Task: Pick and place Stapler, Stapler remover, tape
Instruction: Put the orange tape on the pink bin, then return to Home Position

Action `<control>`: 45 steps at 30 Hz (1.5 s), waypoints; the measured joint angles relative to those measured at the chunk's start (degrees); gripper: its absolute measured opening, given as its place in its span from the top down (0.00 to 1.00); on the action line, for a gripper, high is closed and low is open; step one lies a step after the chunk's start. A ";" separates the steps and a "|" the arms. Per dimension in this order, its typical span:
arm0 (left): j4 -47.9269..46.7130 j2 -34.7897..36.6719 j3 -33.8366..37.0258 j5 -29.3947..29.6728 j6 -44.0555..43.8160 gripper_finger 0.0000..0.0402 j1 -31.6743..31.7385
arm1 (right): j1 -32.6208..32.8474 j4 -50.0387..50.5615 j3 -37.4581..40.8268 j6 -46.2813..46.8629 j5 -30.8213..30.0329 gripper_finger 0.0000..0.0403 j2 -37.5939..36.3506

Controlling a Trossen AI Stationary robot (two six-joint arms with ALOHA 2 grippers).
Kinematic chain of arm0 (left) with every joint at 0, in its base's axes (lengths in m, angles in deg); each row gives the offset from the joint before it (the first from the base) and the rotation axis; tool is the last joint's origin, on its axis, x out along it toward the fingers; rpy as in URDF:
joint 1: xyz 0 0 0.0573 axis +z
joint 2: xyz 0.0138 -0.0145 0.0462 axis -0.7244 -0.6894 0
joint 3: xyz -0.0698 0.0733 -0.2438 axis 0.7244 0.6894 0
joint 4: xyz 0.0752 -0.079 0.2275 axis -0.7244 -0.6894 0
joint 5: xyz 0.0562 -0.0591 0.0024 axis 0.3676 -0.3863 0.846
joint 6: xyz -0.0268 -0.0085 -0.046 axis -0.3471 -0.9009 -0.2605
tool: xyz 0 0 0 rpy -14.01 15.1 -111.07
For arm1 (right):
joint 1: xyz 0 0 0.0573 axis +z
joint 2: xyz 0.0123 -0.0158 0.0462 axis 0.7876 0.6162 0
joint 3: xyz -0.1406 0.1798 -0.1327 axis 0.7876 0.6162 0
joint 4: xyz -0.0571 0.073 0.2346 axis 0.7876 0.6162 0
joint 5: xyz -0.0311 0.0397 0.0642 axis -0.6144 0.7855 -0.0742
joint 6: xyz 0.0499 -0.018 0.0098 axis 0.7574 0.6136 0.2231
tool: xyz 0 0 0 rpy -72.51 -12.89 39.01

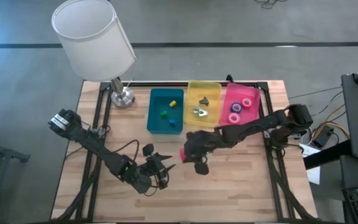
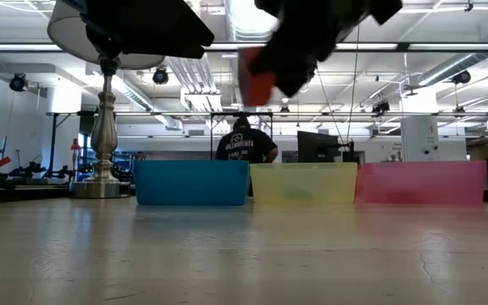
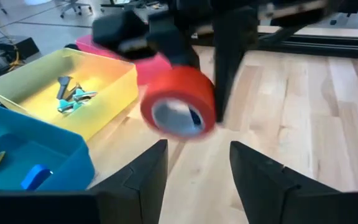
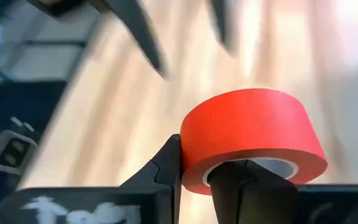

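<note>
A red tape roll with a pale core hangs in my right gripper, well above the table in the low view and in front of the bins. My left gripper is open, high over the table's near middle, with its fingers pointing toward the roll without touching it. Two pink rolls and one blue-purple roll lie in the pink bin. Small grey and teal metal pieces lie in the yellow bin. My right gripper holds the red roll by its wall: one finger is inside the hollow core and the other finger is outside against the red surface. The roll is lifted clear of the table, its open core facing partly sideways.
A blue bin with small coloured blocks, the yellow bin and the pink bin stand side by side at the table's far middle. A white-shaded lamp stands at the far left on its metal base. A person stands beyond the table.
</note>
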 joint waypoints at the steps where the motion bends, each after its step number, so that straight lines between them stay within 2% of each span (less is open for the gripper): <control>1: -0.11 0.00 0.00 0.04 -0.02 0.56 0.08 | -0.11 3.32 0.02 0.58 -1.28 0.87 -1.24; 5: -0.37 0.00 0.00 0.15 -0.04 0.55 0.09 | 0.31 14.56 0.38 4.89 -11.50 0.87 -6.13; 7: -0.39 0.00 0.00 0.15 -0.11 0.55 0.12 | 0.77 19.91 1.02 6.31 -19.70 0.87 -8.79; 13: -0.49 -0.01 0.01 0.28 -2.05 0.55 0.23 | 0.15 36.14 5.33 14.32 -50.21 0.87 -17.50; 15: -0.54 -0.02 0.07 0.30 -2.52 0.55 0.31 | -1.53 40.37 7.47 18.57 -53.89 0.87 -20.58; 17: -0.56 -0.02 0.15 0.31 -2.62 0.55 0.34 | -4.78 43.00 9.77 22.33 -50.92 0.87 -23.67; 20: -0.57 -0.02 0.19 0.33 -2.62 0.55 0.35 | -11.49 43.39 14.43 23.07 -44.76 0.87 -27.32; 23: -0.55 -0.02 0.25 0.33 -2.64 0.55 0.36 | -19.26 42.63 19.29 22.91 -44.17 0.87 -29.30; 25: -0.55 -0.02 0.26 0.33 -2.64 0.55 0.40 | -25.03 41.06 22.42 22.87 -40.80 0.87 -29.60; 29: -0.53 -0.02 0.26 0.33 -2.64 0.55 0.94 | -35.88 32.84 27.71 17.08 -28.33 0.87 -28.26; 31: -0.49 -0.02 0.26 0.33 -2.60 0.55 1.45 | -39.39 30.29 29.22 12.88 -26.72 0.87 -27.12; 36: -0.44 -0.02 0.26 0.33 -2.60 0.55 2.87 | -43.75 30.78 29.44 8.38 -26.64 0.84 -25.10; 45: -0.41 -0.02 0.26 -1.47 -4.80 0.55 4.01 | -44.03 34.63 28.37 8.80 -22.10 0.68 -23.35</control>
